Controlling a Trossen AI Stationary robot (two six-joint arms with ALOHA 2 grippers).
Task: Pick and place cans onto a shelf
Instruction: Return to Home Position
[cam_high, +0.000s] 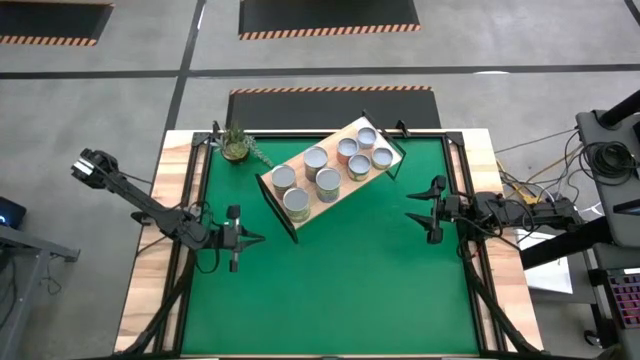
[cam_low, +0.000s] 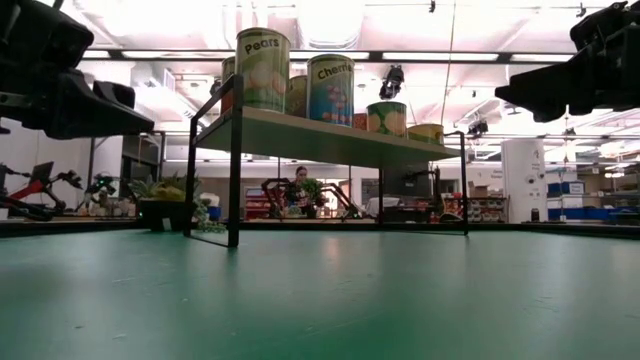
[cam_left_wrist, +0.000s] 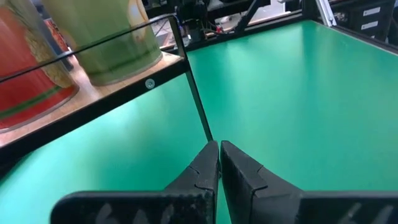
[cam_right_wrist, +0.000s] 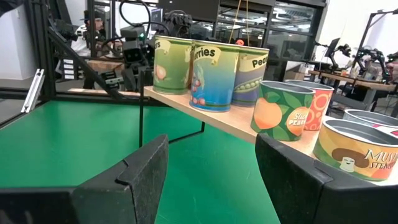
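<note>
Cans (cam_high: 328, 182) all sitting on shelf (cam_high: 343, 190) at tabletop's (cam_high: 350, 290) 12 o'clock, so arms are idling clear. Left tool (cam_high: 258, 238) at 8, pinched closed, empty. Right tool (cam_high: 410, 207) at 4, spread wide, empty.

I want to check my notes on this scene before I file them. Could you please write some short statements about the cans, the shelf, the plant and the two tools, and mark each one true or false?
1. All the cans stand on the shelf; none is on the green mat. True.
2. The left tool grips a can. False: it is shut on nothing, above the mat.
3. The right tool is open and empty. True.
4. The potted plant stands on the shelf. False: it stands on the mat, beside the shelf.
</note>
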